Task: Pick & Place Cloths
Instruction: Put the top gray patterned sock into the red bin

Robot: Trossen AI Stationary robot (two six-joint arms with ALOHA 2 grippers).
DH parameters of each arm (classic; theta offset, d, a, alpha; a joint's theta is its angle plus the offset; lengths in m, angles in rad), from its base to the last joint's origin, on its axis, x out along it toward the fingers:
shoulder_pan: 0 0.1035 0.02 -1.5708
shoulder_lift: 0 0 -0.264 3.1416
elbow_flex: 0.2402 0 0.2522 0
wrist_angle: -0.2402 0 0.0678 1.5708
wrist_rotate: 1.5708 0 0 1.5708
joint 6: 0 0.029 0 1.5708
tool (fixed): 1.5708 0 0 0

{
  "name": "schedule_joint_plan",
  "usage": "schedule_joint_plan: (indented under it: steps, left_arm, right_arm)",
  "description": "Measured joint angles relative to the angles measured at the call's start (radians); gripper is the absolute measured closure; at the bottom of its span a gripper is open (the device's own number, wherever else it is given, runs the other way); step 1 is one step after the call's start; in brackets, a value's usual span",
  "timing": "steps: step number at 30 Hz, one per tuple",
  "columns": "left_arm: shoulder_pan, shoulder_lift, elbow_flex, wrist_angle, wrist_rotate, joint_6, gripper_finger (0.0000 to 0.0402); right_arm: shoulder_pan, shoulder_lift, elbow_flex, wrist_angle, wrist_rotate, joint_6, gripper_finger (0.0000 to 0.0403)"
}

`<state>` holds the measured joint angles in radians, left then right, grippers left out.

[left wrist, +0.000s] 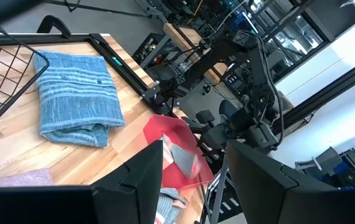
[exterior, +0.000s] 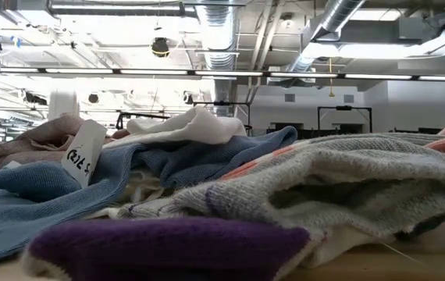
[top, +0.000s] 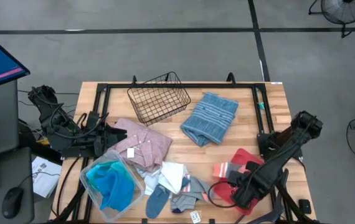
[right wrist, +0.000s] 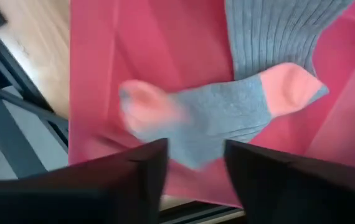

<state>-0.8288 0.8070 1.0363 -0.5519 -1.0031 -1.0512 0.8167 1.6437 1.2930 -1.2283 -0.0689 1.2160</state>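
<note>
The right claw [right wrist: 195,165], fingers apart, hangs just above a grey sock with coral toe [right wrist: 227,112] on the red tray [right wrist: 103,68] (tabletop's corner). The left claw [left wrist: 193,171], also apart, waits beside the pink shirt [top: 141,144].

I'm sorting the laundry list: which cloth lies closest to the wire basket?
The pink shirt, lying just below the black wire basket. The grey-blue striped towel sits right of the basket, slightly farther off.

Ribbed knit grey sock [right wrist: 227,118] lies on a smooth red tray [right wrist: 103,56]; black wire basket [top: 159,98]; varnished wooden worktop [top: 252,130].
</note>
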Motion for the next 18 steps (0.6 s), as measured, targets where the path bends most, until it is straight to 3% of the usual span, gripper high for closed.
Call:
schedule_joint_plan:
  steps: [5,8,13,18]
  left_arm:
    - [0.0,0.0,0.0,0.0,0.0,0.0,0.0238]
    - [0.0,0.0,0.0,0.0,0.0,0.0,0.0238]
    - [0.0,0.0,0.0,0.0,0.001,0.0,0.0238]
    - [0.0,0.0,0.0,0.0,0.004,0.0,0.0238]
  right_arm:
    - [-0.04,-0.021,-0.002,-0.021,0.022,-0.058,0.0107]
    - [-0.104,-0.035,0.0,-0.02,0.103,-0.103,0.0057]
    - [-0.291,-0.033,0.005,0.022,0.161,-0.294,0.0027]
    - [-0.461,0.011,0.005,0.095,0.124,-0.507,0.0029]
